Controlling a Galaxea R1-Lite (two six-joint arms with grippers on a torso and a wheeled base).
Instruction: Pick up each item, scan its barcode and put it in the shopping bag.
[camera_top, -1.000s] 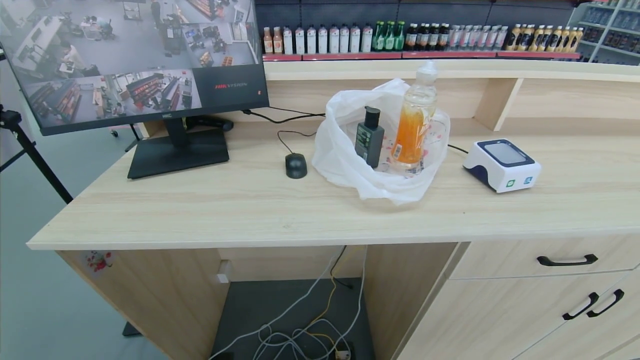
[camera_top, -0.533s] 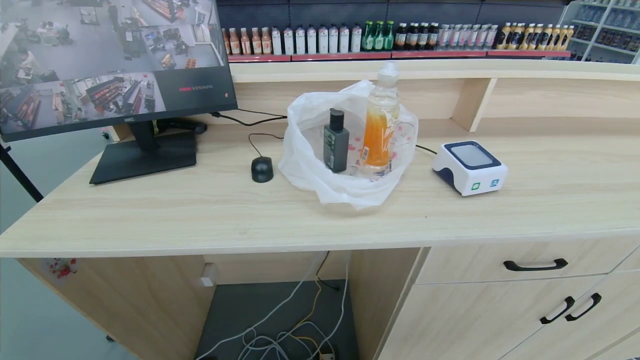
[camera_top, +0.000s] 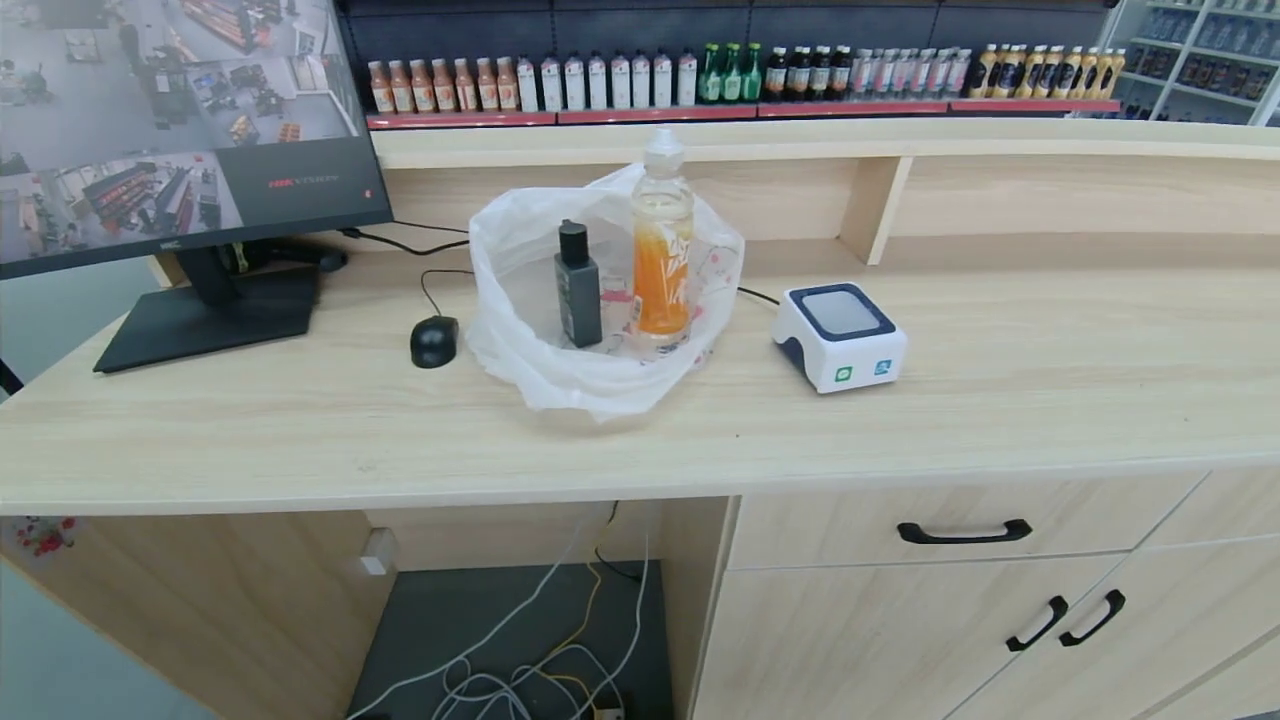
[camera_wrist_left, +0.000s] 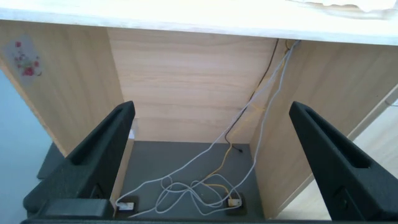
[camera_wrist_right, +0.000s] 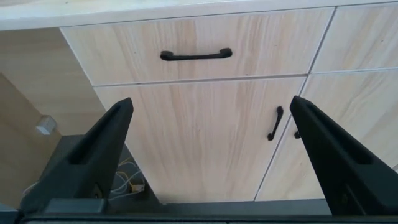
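Panning rightward head camera; shopping bag (camera_top: 512, 345) unmoved; left end effector (camera_wrist_left: 211, 107), right end effector (camera_wrist_right: 211, 101) spread.

The bag (camera_top: 510, 335) is white with faint red print. The dark bottle (camera_top: 579, 292) has a black cap, the orange bottle (camera_top: 661, 275) a whitish top. The scanner (camera_top: 840, 338) is white and navy, the bench (camera_top: 900, 420) pale wood-grain.

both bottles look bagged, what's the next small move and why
Probably none beyond resting: I'd leave the left gripper and right gripper low, in front of the counter, jaws open and empty. The dark bottle and the orange bottle both stand upright inside the shopping bag, beside the scanner, so nothing seems left to scan.
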